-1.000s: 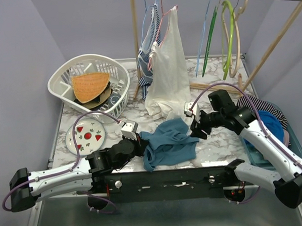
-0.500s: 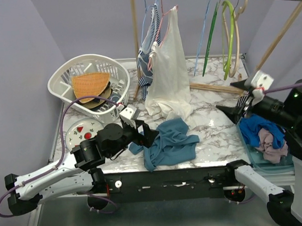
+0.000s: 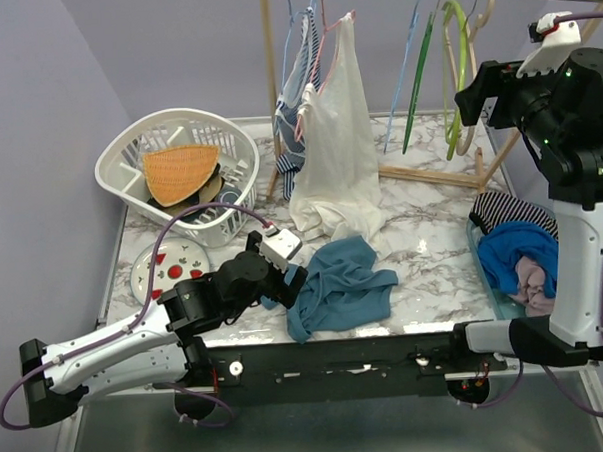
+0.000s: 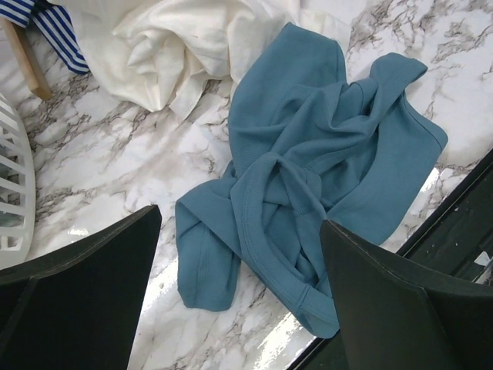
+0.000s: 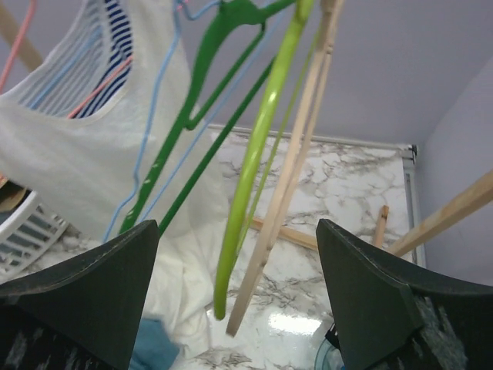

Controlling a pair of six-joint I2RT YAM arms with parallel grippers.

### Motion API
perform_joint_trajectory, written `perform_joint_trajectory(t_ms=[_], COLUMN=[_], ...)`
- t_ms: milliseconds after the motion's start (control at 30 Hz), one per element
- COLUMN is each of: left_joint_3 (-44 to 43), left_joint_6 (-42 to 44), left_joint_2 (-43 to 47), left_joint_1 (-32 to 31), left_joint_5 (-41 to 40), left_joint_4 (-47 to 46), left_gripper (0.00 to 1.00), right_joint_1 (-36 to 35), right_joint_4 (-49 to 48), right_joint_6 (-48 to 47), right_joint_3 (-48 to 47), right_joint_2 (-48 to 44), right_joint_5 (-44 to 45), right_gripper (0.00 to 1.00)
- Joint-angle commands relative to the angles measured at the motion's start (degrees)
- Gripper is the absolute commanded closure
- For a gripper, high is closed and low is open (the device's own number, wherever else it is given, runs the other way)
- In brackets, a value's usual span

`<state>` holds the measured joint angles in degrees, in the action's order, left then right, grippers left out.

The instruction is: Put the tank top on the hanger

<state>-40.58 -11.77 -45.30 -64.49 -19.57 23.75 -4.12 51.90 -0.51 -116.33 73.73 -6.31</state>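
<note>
1. Left gripper (image 4: 239, 254) has just let go. Its jaws were shut on the cloth a second ago; now they stand wide and empty, hovering over the left part of the tank top (image 4: 323, 177).
2. The tank top lies loose in a crumpled heap on the marble table (image 3: 422, 241), near edge, about centre. Its far edge meets the hem of the white garment (image 4: 177, 46).
3. Right gripper (image 5: 235, 262) has swung up from above the table beside the cloth to far right, high by the rail. Its jaws are wide with nothing in them.
4. The hanger (image 5: 267, 216) hangs ahead of the right gripper, just right of the lime-green hanger (image 5: 260, 146). No contact is visible.
5. Judgement: the cloth is parked and the right arm is going for the hanger. Dressing has not yet begun.
6. Hard to make out:
   - The hanger's hook and shoulders are cut off in the right wrist view.
   - From above, the right arm covers part of the hanger.
   - The tank top's straps are tangled in folds, and I cannot tell which opening is the neck.
</note>
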Motion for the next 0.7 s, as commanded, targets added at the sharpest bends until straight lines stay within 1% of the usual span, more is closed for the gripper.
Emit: perform_joint_trajectory(t_ms=[0,33,67,133,167,200,233,267,367,400,600,667], left_joint_3=[0.41,0.50,0.59,0.59,0.50,0.59,0.41,0.50,0.50,0.41,0.50,0.59], left_joint_6=[1.75,1.92,2.01,2.10,2.10,2.10,2.10,2.19,2.19,2.19,2.10,2.01], left_joint_2=[3.10,3.28,3.63,3.90,3.90,3.90,3.90,3.90,3.99,4.16,4.60,4.69], left_joint_1=[0.33,0.33,0.33,0.33,0.33,0.33,0.33,0.42,0.33,0.33,0.33,0.33], left_joint_5=[-1.96,-2.05,-2.14,-2.22,-2.22,-2.22,-2.14,-2.05,-1.70,-1.70,-1.78,-1.87], left_joint_4=[0.69,0.51,0.60,0.69,0.77,0.77,0.86,0.86,0.95,0.95,0.95,0.86], left_gripper=[0.01,0.01,0.01,0.01,0.01,0.01,0.01,0.01,0.01,0.01,0.01,0.01], right_joint_1=[3.84,3.86,5.51,6.58,6.84,7.11,7.11,7.02,7.20,7.28,7.28,7.37], right_joint_4=[-1.45,-2.15,-3.11,-3.21,-3.21,-3.29,-3.30,-3.21,-3.47,-3.47,-3.47,-3.47], right_joint_6=[4.99,5.00,5.08,5.08,5.08,5.00,5.08,4.91,4.73,4.65,4.29,4.12], right_joint_3=[-4.16,-3.90,-3.90,-4.77,-4.78,-4.61,-4.26,-3.73,-3.20,-3.11,-3.64,-3.90], right_joint_2=[3.52,3.87,4.05,5.19,5.45,6.15,6.42,6.86,8.00,8.26,11.51,12.83], right_joint_5=[4.73,3.85,3.24,1.05,-0.01,-1.07,-2.38,-2.83,-2.75,-2.92,-3.27,-3.54], right_gripper=[0.14,0.15,0.17,0.22,0.26,0.34,0.35,0.39,0.41,0.44,0.46,0.50])
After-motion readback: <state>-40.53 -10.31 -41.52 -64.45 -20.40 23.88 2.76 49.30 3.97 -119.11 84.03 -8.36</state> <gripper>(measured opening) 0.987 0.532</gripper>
